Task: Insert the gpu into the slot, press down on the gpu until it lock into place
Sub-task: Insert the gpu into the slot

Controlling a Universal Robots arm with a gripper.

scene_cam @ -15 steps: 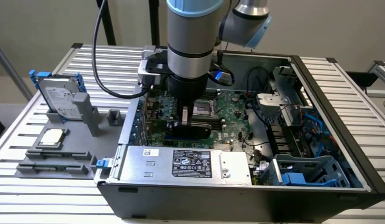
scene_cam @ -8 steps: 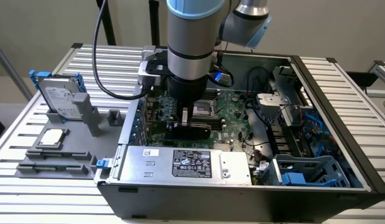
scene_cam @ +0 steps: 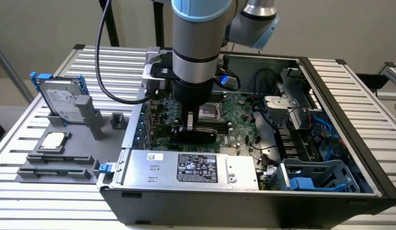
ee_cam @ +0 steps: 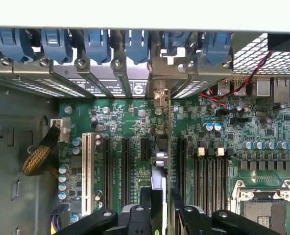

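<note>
From my remote seat: the arm reaches straight down into the open black computer case [scene_cam: 249, 211], which lies on its side on the ribbed aluminium table [scene_cam: 51, 206]. The gripper [scene_cam: 192, 132] is low over the green motherboard [scene_cam: 239, 120], just behind the big grey labelled power-supply box [scene_cam: 192, 167].

In the wrist view the gpu [ee_cam: 158, 178], a thin flat black-faced card w/ green circuit-board edge, stands upright on edge on the board and is seen edge-on. It runs from between the gripper [ee_cam: 160, 196] tips to the case's rear wall. Its metal end bracket [ee_cam: 159, 73] lines up w/ the other silver slot covers under the row of blue plastic clips [ee_cam: 98, 41].

Jaws: narrow, one black finger [ee_cam: 146, 200] beside each face of the gpu, not yet closed on it. Can't tell if its lower edge is fully seated.

Black expansion connectors [ee_cam: 126, 166] lie on one side of the card. Black memory strips [ee_cam: 211, 176] and the square silver processor socket [ee_cam: 262, 205] lie on the other.

At the exterior view's left, a hard drive [scene_cam: 60, 100] stands in a grey holder, well apart from the case.
</note>
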